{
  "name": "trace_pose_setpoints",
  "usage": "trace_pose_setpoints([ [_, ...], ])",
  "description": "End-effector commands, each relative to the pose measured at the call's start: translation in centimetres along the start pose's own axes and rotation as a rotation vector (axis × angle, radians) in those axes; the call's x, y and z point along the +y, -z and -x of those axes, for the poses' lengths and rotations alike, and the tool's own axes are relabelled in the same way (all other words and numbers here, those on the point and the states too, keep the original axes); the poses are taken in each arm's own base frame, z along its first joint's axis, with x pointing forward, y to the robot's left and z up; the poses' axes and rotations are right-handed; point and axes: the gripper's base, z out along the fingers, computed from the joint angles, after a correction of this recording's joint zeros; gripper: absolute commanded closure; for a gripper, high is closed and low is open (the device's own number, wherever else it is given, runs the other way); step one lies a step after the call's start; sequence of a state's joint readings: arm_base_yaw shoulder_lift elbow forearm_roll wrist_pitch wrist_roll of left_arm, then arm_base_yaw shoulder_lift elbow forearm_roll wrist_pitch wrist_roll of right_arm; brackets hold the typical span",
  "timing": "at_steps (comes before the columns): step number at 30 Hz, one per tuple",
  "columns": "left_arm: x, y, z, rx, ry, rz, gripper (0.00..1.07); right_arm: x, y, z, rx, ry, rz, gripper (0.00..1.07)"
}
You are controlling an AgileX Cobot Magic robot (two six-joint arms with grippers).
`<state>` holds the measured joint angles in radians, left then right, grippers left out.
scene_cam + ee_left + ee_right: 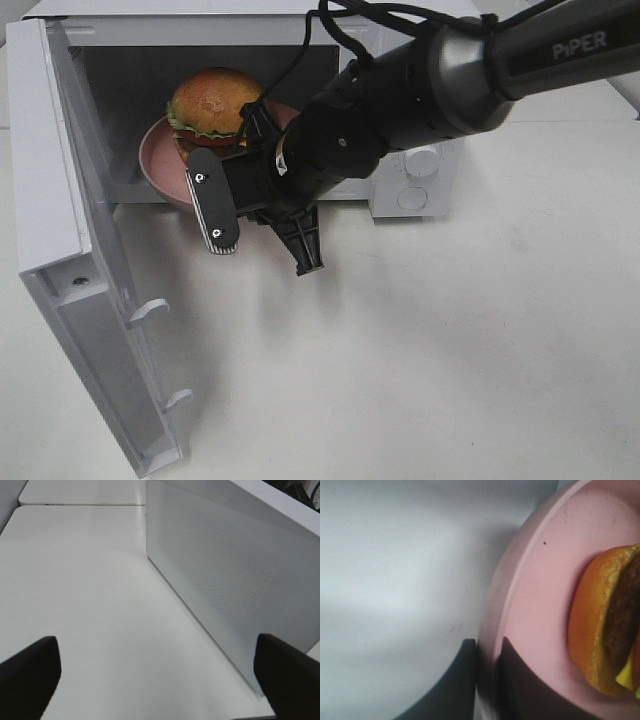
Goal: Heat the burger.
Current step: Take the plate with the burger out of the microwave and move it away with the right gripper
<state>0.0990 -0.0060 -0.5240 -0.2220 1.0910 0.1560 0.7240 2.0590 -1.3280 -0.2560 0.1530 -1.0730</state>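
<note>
- We hold the pink plate [160,150] with the right gripper [487,680] pinching its rim; the burger [213,108] sits on it, partly inside the open microwave [60,150]
- The left gripper [160,675] hangs spread and empty above the bench [450,350]
- Remaining, we judge: release, shut door, start
- Count: one burger, one plate, one microwave, two grippers

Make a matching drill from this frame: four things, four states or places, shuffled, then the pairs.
Things
1. burger
2. pink plate
3. microwave door
4. left gripper

States or places
A. swung open
B. jaws wide apart, nothing between them
C. pinched at its rim by the right gripper
D. sitting on the plate at the microwave mouth

Pairs: 1-D, 2-C, 3-A, 4-B
</note>
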Motion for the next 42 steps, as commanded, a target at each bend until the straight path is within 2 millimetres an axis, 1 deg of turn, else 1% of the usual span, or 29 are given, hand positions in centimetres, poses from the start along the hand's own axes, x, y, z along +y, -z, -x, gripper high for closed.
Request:
trace_pose_setpoints([
  [1, -0.1, 0.1, -0.1, -0.025, 0.001, -0.006, 0.09, -0.9, 2.0, 0.5, -0.058, 0.041, -0.124, 1.07],
  [3, -0.1, 0.1, -0.1, -0.025, 0.001, -0.006, 0.09, 0.0, 2.9, 0.2, -0.067, 0.047, -0.129, 1.07],
  [4, -0.1, 0.1, -0.1, -0.025, 0.001, -0.006, 0.09, 0.0, 2.9, 0.2, -0.067, 0.047, -0.129, 1.07],
  [5, -0.1, 0.1, -0.1, -0.025, 0.001, -0.006, 0.09, 0.6, 3.5, 0.1, -0.068, 0.065, -0.127, 1.07],
  [7, -0.1, 0.1, -0.1, -0.025, 0.001, -0.006, 0.09, 1.0, 3.9, -0.1, -0.066, 0.069, -0.122, 1.07],
  [8, -0.1, 0.1, -0.1, -0.025, 0.001, -0.006, 0.09, 1.6, 4.6, -0.3, -0.067, 0.069, -0.116, 1.07],
  [9, -0.1, 0.1, -0.1, -0.025, 0.001, -0.006, 0.09, 1.6, 4.6, -0.3, -0.067, 0.069, -0.116, 1.07],
  [13, -0.1, 0.1, -0.1, -0.025, 0.001, -0.006, 0.09, 2.9, 6.3, -0.7, -0.066, 0.109, -0.116, 1.07],
  [14, -0.1, 0.1, -0.1, -0.025, 0.001, -0.006, 0.09, 2.9, 6.3, -0.7, -0.066, 0.109, -0.116, 1.07],
  [15, -0.1, 0.1, -0.1, -0.025, 0.001, -0.006, 0.09, 3.4, 7.1, -0.9, -0.065, 0.119, -0.114, 1.07],
  [17, -0.1, 0.1, -0.1, -0.025, 0.001, -0.006, 0.09, 3.6, 7.5, -1.0, -0.065, 0.12, -0.117, 1.07],
  [18, -0.1, 0.1, -0.1, -0.025, 0.001, -0.006, 0.09, 4.1, 8.3, -1.1, -0.065, 0.12, -0.117, 1.07],
  [19, -0.1, 0.1, -0.1, -0.025, 0.001, -0.006, 0.09, 4.1, 8.3, -1.1, -0.065, 0.12, -0.117, 1.07],
  [21, -0.1, 0.1, -0.1, -0.025, 0.001, -0.006, 0.09, 4.8, 9.5, -1.4, -0.066, 0.119, -0.12, 1.07],
  [22, -0.1, 0.1, -0.1, -0.025, 0.001, -0.006, 0.09, 4.8, 9.5, -1.4, -0.066, 0.119, -0.12, 1.07],
  [24, -0.1, 0.1, -0.1, -0.025, 0.001, -0.006, 0.09, 5.6, 10.8, -1.7, -0.066, 0.119, -0.123, 1.07],
  [25, -0.1, 0.1, -0.1, -0.025, 0.001, -0.006, 0.09, 5.6, 10.8, -1.7, -0.066, 0.119, -0.123, 1.07],
  [26, -0.1, 0.1, -0.1, -0.025, 0.001, -0.006, 0.09, 6.3, 11.6, -1.9, -0.067, 0.118, -0.126, 1.07],
  [27, -0.1, 0.1, -0.1, -0.025, 0.001, -0.006, 0.09, 6.3, 11.6, -1.9, -0.067, 0.118, -0.126, 1.07],
  [29, -0.1, 0.1, -0.1, -0.025, 0.001, -0.006, 0.09, 7.2, 12.9, -2.2, -0.067, 0.117, -0.13, 1.07],
  [30, -0.1, 0.1, -0.1, -0.025, 0.001, -0.006, 0.09, 7.2, 12.9, -2.2, -0.067, 0.117, -0.13, 1.07],
  [32, -0.1, 0.1, -0.1, -0.025, 0.001, -0.006, 0.09, 8.2, 14.0, -2.6, -0.066, 0.116, -0.133, 1.07],
  [33, -0.1, 0.1, -0.1, -0.025, 0.001, -0.006, 0.09, 8.2, 14.0, -2.6, -0.066, 0.116, -0.133, 1.07],
  [35, -0.1, 0.1, -0.1, -0.025, 0.001, -0.006, 0.09, 9.5, 15.5, -3.1, -0.055, 0.114, -0.125, 1.07],
  [38, -0.1, 0.1, -0.1, -0.025, 0.001, -0.006, 0.09, 9.8, 15.8, -3.3, -0.049, 0.111, -0.119, 1.07],
  [39, -0.1, 0.1, -0.1, -0.025, 0.001, -0.006, 0.09, 10.6, 16.5, -3.6, -0.04, 0.109, -0.111, 1.07],
  [40, -0.1, 0.1, -0.1, -0.025, 0.001, -0.006, 0.09, 10.6, 16.5, -3.6, -0.04, 0.109, -0.111, 1.07],
  [41, -0.1, 0.1, -0.1, -0.025, 0.001, -0.006, 0.09, 11.4, 17.2, -3.9, -0.03, 0.105, -0.099, 1.07],
  [42, -0.1, 0.1, -0.1, -0.025, 0.001, -0.006, 0.09, 11.7, 17.6, -4.0, -0.029, 0.099, -0.101, 1.07],
])
